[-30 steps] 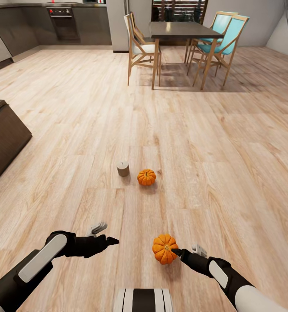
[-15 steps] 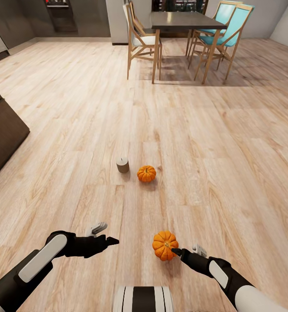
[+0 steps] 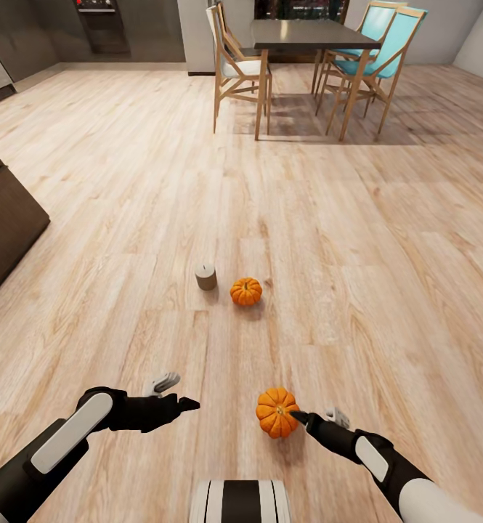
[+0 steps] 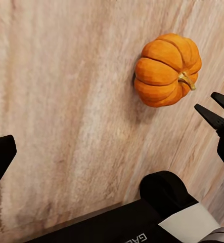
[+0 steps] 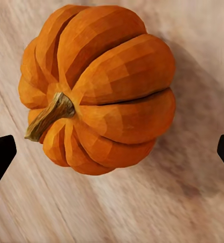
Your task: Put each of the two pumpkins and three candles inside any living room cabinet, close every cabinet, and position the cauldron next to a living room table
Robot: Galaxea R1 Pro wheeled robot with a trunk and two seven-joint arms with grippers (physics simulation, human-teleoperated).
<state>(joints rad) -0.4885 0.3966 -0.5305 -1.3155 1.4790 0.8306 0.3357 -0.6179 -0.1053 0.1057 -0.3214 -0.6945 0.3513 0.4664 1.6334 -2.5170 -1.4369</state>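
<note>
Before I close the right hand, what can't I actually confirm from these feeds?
- Near pumpkin: right wrist view doesn't show whether it rests on the floor.
- Right hand: its fingers are cropped at the wrist view's edges; contact unclear.
- Dark brown unit: head view's left edge cuts it off.
- Candle: too small for detail.

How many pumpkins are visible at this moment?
2. One pumpkin lies on the wooden floor at the right gripper; the other pumpkin sits farther ahead, beside a candle. None looks hidden.
</note>
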